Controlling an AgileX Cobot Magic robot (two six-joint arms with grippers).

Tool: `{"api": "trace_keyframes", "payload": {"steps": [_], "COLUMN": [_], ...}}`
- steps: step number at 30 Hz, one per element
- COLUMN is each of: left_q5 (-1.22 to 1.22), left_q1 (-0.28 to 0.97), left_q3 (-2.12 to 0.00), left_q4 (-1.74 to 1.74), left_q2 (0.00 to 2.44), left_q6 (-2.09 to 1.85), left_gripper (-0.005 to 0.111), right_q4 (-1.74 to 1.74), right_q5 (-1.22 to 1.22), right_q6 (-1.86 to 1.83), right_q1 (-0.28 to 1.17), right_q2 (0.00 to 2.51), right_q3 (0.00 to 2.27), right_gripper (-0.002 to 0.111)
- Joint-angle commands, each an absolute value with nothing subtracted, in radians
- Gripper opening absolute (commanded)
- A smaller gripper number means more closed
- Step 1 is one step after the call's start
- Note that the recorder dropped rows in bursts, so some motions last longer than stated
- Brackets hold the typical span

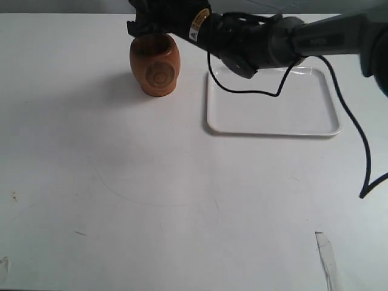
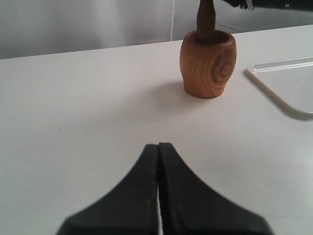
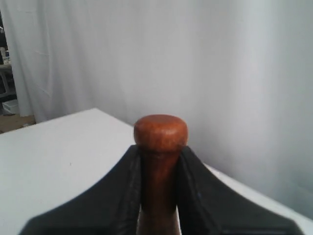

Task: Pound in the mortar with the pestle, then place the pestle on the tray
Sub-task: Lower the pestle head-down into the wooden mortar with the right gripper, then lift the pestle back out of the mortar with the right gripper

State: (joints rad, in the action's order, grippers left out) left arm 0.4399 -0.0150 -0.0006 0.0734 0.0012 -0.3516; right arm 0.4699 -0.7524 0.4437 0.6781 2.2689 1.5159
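Observation:
The orange-brown mortar (image 1: 154, 65) stands at the far side of the table, its carved emblem facing the front; the left wrist view shows the mortar (image 2: 208, 64) too. The dark pestle (image 2: 206, 21) stands upright inside it. My right gripper (image 3: 160, 152) is shut on the pestle (image 3: 160, 161) at its narrow neck, just below the small knob. In the exterior view the right gripper (image 1: 159, 23) reaches across and hangs directly over the mortar, hiding the pestle. The white tray (image 1: 271, 119) lies empty to the right. My left gripper (image 2: 158, 146) is shut on nothing, well short of the mortar.
A black cable (image 1: 350, 115) hangs from the right arm over the tray's far part and right side. A white curtain (image 3: 195, 58) backs the table. Small marks dot the table's near edge (image 1: 324, 248).

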Motion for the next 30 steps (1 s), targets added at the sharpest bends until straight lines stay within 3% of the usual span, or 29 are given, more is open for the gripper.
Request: {"api": "trace_keyframes", "payload": {"steps": [1,10,20,30], "left_q5": [0.437,0.437,0.437,0.437], "left_q1": [-0.007,-0.007,-0.007,-0.007], "left_q3": [0.000,0.000,0.000,0.000], "left_q4": [0.066,0.066,0.066,0.066], "left_q2": [0.000,0.000,0.000,0.000], "left_q6": [-0.343,-0.343,-0.343,-0.343], "left_gripper": [0.000,0.000,0.000,0.000], "right_q4": [0.537,0.560,0.560,0.560], "right_q5": [-0.742,-0.611,-0.662,-0.618], "right_q6": [0.443,0.487,0.417,0.455], "right_q1": [0.678,0.678,0.678,0.678], "right_q2": [2.154,2.329,2.090,2.252], "right_q3": [1.514,1.514,1.514,1.514], "right_gripper": [0.000,0.000,0.000,0.000]}}
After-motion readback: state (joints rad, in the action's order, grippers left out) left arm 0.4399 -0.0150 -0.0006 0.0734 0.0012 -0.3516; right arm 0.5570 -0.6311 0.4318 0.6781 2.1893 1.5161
